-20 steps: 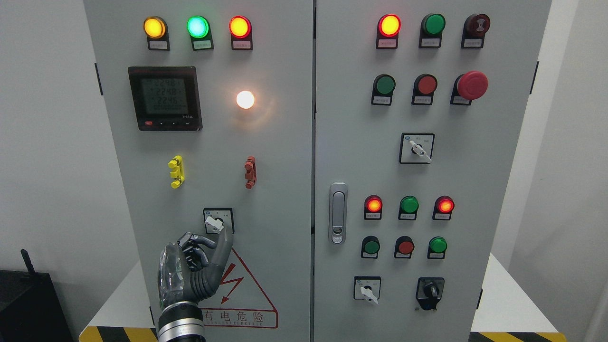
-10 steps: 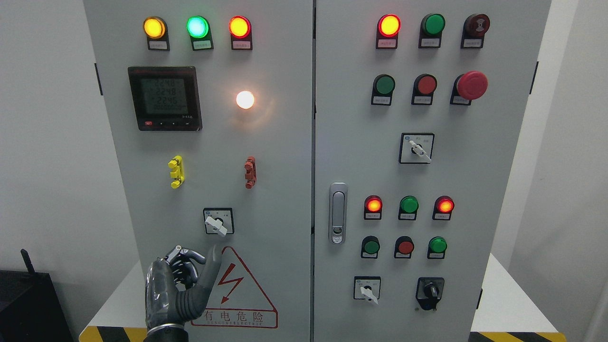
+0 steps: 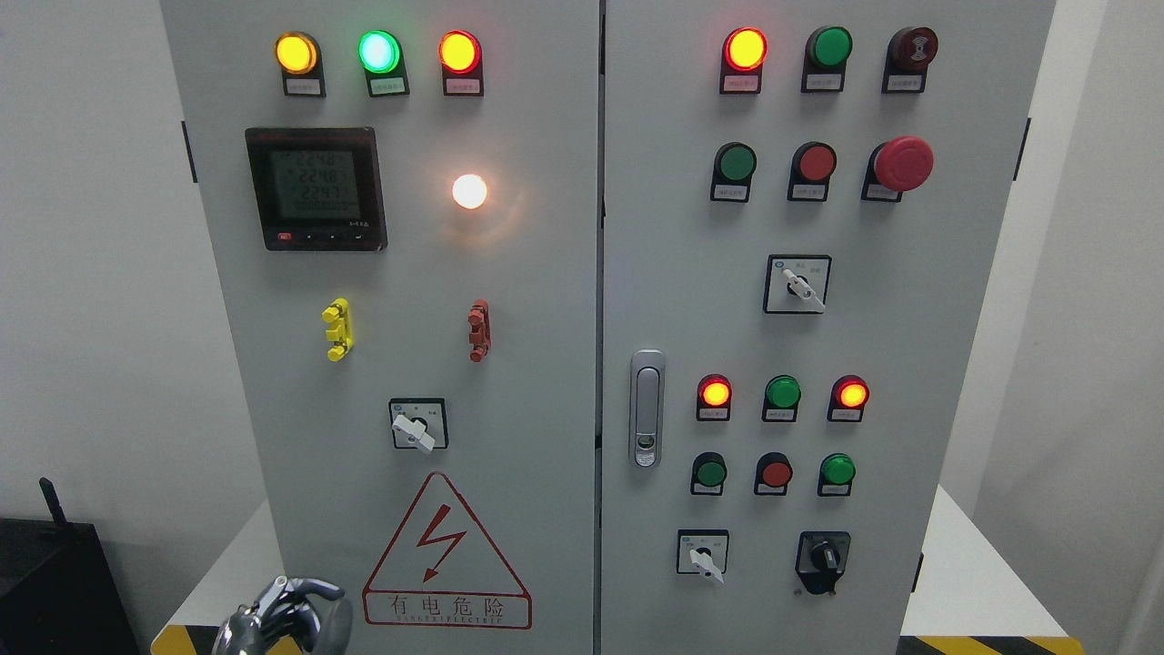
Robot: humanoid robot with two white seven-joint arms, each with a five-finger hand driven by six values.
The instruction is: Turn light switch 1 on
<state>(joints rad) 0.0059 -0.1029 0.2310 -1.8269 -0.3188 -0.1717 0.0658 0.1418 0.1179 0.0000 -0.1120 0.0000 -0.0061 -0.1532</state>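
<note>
1. The left hand (image 3: 284, 617) is showing only at the lower left edge of the frame, partly cut by the border. Its fingers (image 3: 305, 591) are curling loosely and they are holding nothing.
2. The right hand is not appearing in this view.
3. The light switch 1 (image 3: 416, 425), as I am judging it, is the small rotary selector in the lower middle of the left cabinet door (image 3: 509, 364), just above the red warning triangle (image 3: 446, 550). Its white handle is pointing down and to the right.
4. The round white lamp (image 3: 469, 191) in the upper part of the same door is glowing brightly, so the light is looking on.
5. I am judging that the turning step is finished and the hand is standing well apart from the switch, below it.
6. The next move is probably calling only for lowering the arm away from the door, without touching the selector or the warning label.
</note>
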